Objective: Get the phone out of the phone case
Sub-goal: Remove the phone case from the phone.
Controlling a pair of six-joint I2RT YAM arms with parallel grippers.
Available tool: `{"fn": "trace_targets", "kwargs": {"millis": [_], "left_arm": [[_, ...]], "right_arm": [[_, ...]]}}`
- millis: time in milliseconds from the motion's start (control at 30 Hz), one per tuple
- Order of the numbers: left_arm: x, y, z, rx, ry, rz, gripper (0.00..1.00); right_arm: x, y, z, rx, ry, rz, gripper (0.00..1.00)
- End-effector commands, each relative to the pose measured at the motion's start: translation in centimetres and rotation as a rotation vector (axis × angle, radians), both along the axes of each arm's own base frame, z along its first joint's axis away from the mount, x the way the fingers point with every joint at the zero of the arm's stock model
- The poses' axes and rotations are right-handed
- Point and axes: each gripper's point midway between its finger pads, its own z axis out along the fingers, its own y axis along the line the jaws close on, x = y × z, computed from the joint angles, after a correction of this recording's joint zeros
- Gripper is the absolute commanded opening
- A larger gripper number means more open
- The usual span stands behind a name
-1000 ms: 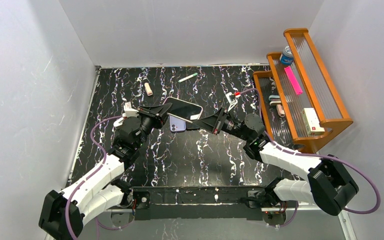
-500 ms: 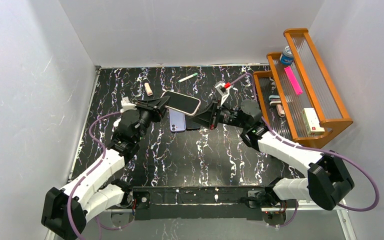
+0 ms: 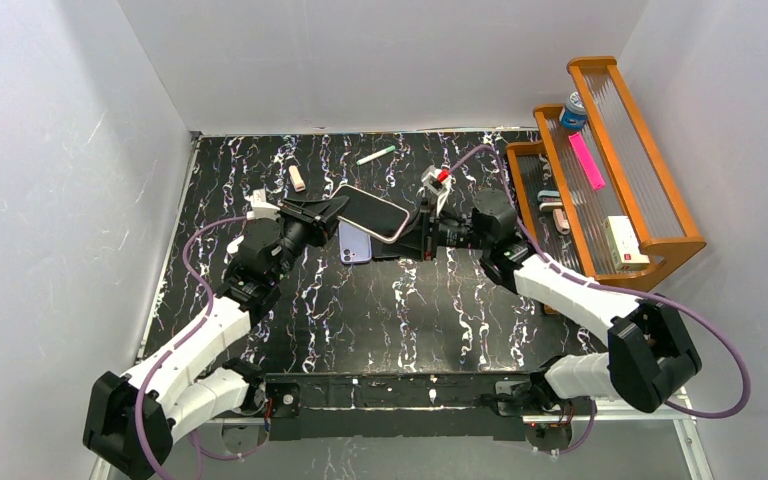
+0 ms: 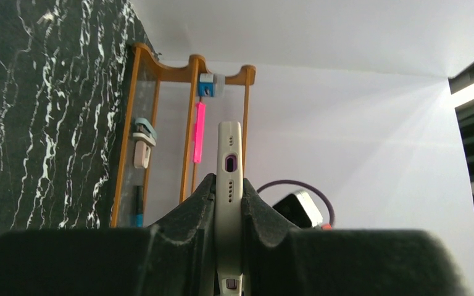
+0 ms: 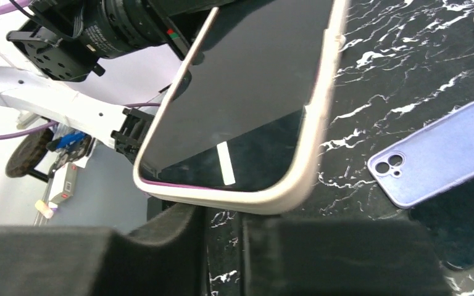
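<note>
Fingers of the left gripper (image 4: 229,200) are clamped on the port end of the phone (image 5: 253,105), which sits in its cream case (image 5: 234,200) and is held tilted above the marbled table (image 3: 440,310), screen up. At its other end the right gripper (image 5: 225,225) shows a narrow gap between its pads — whether they pinch the case rim I cannot tell. Below, an empty lilac phone (image 5: 432,163) case lies open side up beside a dark slab (image 5: 469,231) — a wooden rack (image 3: 672,243) stands at the right
</note>
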Motion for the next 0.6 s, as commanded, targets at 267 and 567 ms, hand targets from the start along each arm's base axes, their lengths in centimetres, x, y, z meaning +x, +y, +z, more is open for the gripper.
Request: {"fn": "trace_targets", "kwargs": {"millis": [267, 567], "left_arm": [[-1.5, -1.4, 3.5, -0.048, -0.131, -0.097, 0.0], [-1.6, -1.5, 3.0, -0.058, -0.111, -0.106, 0.0]], "right_arm": [[-2.1, -2.5, 4.6, 0.202, 0.018, -0.058, 0.59], [-1.9, -2.5, 6.5, 0.313, 0.053, -0.064, 0.61]]}}
